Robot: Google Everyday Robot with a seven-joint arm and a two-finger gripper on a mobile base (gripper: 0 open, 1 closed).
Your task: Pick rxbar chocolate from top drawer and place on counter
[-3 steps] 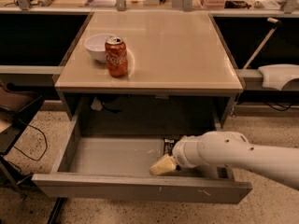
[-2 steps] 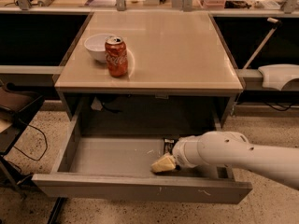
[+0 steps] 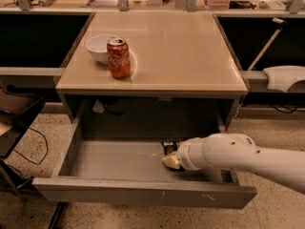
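The top drawer is pulled open below the counter. The rxbar chocolate, a small black bar, lies on the drawer's bottom at the back right; only its far end shows. My gripper is inside the drawer, reaching in from the right on the white arm. Its pale tip lies right over the near end of the bar and hides it. I cannot tell whether it touches or holds the bar.
A red soda can and a white bowl stand at the counter's left side. A white device rests on the shelf to the right. Cables and a dark chair are on the left floor.
My gripper has stayed almost in place in the drawer while its fingers were closing, over the near end of the black bar.
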